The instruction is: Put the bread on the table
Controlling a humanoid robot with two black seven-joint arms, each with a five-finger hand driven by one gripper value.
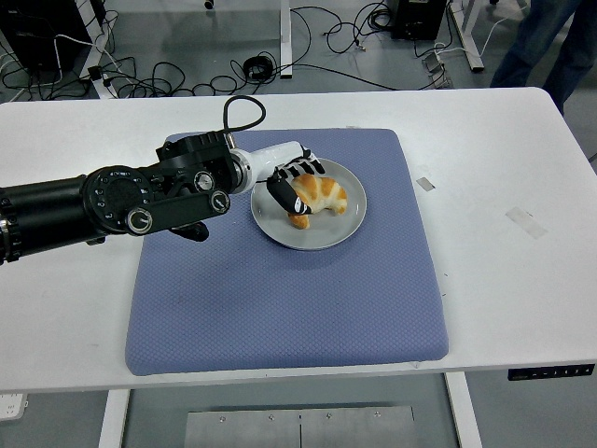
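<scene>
On grey plate (322, 233): golden curved bread (317, 194), left hand (291, 182) fingers curled, gripping it.

There is a single view, taken from high on the robot's side of the desk (504, 159) and tilted forward and down. The desk's near edge runs along the bottom of the frame, with its legs and floor visible beneath; its far edge lies near the top, and beyond it the floor with loose cables (187, 79) shows. The blue mat (280, 299) sits roughly at the centre of the frame, so the camera looks almost straight over it. The left arm (84, 201) enters from the left edge, left of the mat. The camera stands at middle distance, taking in nearly the whole desk width.
</scene>
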